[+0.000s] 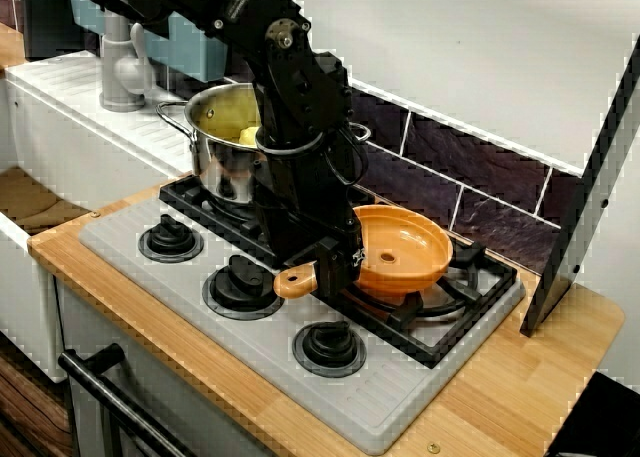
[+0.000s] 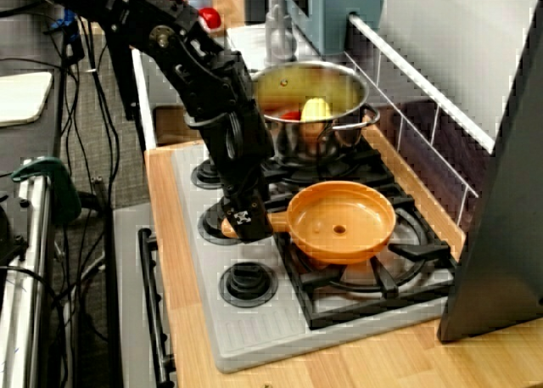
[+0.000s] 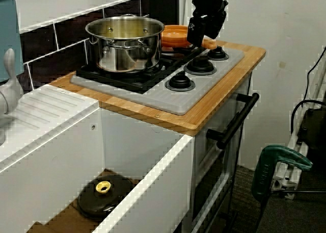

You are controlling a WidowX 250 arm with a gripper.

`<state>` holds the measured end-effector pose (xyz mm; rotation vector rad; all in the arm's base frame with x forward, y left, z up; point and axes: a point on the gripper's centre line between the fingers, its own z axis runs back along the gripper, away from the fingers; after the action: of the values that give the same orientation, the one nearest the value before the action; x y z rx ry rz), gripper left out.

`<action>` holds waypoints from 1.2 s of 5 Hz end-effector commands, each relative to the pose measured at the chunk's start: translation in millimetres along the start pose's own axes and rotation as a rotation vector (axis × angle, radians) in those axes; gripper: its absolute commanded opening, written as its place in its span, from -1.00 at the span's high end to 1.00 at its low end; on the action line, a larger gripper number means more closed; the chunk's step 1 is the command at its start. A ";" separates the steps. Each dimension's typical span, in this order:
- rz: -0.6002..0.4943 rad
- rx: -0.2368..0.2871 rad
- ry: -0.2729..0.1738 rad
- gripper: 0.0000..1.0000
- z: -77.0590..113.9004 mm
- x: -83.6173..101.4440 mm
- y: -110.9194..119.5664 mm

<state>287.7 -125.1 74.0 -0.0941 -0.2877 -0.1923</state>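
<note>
The orange pan (image 1: 405, 249) rests on the black burner grate (image 1: 432, 349) of the toy stove, its handle (image 1: 290, 282) pointing out toward the knobs. The fingers (image 1: 338, 262) are clamped on that handle close to the bowl, and its rounded end sticks out past them. Just behind stands a steel pot (image 1: 225, 142) holding a corn cob (image 2: 316, 109) and something red. Three black knobs (image 1: 240, 285) line the grey stove top (image 1: 150, 267), which lies on the wooden desk (image 1: 520, 377).

The wooden counter (image 1: 520, 377) bears a grey hob (image 1: 405, 397), whose black grate (image 1: 482, 269) carries a steel pot (image 1: 222, 152) and an orange pan (image 1: 405, 252).
</note>
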 end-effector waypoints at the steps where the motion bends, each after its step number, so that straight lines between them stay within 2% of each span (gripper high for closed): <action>1: -0.002 0.010 -0.021 -1.00 -0.4 -2.2 2.6; 2: 0.005 0.011 -0.021 -1.00 -1.4 -0.8 2.7; 3: 0.016 0.006 -0.029 1.00 0.2 -0.6 2.6; 6: 0.051 -0.016 -0.013 1.00 5.1 2.2 -1.2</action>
<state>289.6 -129.3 67.4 -0.1036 -0.2484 -0.1414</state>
